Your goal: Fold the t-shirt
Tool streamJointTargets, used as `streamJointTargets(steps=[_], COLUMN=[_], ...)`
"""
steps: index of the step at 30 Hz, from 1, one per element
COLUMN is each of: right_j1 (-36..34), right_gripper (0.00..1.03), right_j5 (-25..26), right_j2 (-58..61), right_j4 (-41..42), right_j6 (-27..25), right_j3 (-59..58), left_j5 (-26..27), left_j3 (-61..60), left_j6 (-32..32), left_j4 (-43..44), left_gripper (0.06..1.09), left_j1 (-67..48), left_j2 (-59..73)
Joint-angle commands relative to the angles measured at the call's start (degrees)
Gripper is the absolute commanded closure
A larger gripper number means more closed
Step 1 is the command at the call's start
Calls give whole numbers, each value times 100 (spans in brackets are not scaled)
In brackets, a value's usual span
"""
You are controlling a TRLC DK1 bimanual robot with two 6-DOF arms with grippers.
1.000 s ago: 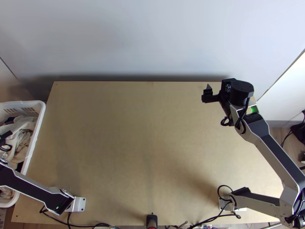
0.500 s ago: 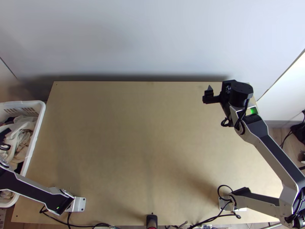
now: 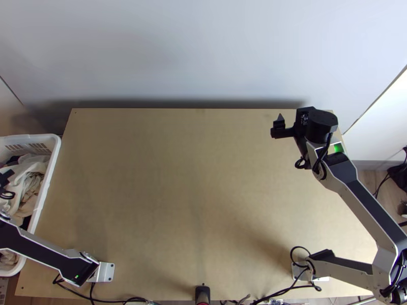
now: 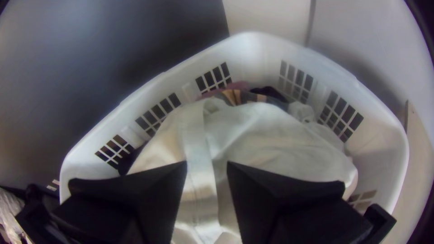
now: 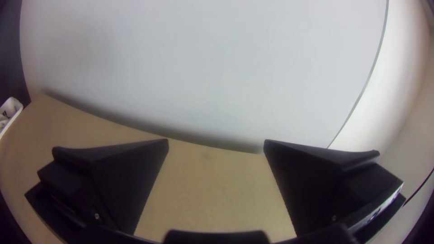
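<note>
My left gripper [image 3: 6, 178] is over the laundry basket at the table's left, partly cut off by the picture edge. In the left wrist view this left gripper [image 4: 207, 165] stands open above a bunched white cloth [image 4: 271, 140] with a pale band between the fingers; whether this is the t-shirt I cannot tell. The same heap of cloth [image 3: 26, 175] lies in the basket in the top view. My right gripper [image 3: 278, 128] is over the table's far right corner area. Seen from its wrist, the right gripper [image 5: 216, 142] is open, holding nothing.
The wooden table [image 3: 168, 183] spreads between the arms, with a wall [image 3: 203, 51] behind its far edge. The white basket [image 3: 51, 152] stands against the left side, its rim [image 4: 402, 167] around the cloths. Cables [image 3: 117, 300] run along the near edge.
My right gripper has shifted very slightly to the right. The left arm has moved a little over the basket; the cloths there look much the same.
</note>
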Motion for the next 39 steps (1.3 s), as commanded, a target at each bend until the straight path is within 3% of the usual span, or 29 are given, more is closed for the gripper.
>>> streamJointTargets(steps=[1,15,18,21,24,26,27,35,39], right_j1=[8,0,0,0,0,0,0,0,0], right_gripper=[5,5,5,5,5,5,5,5,5], right_j5=[26,158,158,193,228,255,264,325,360], right_j2=[-5,-14,-5,4,-5,-5,-14,-76,-58], right_j4=[1,81,195,265,300,309,309,459,502], right_j6=[-138,-287,-287,-287,-287,-287,-287,-279,-243], right_j3=[-26,-123,-167,-193,-202,-211,-219,-307,-307], left_j5=[19,10,19,63,63,186,414,528,-43], left_j3=[143,3,-94,-182,-173,-182,-217,-445,-24], left_j6=[27,124,106,36,-184,-430,-334,-219,-377], left_j4=[175,166,193,219,228,26,-168,-62,-704], left_gripper=[105,104,77,69,44,18,14,11,11], left_j1=[-11,104,68,24,33,16,-2,-90,-116], left_j2=[337,196,-50,-208,-208,-226,-261,-437,-217])
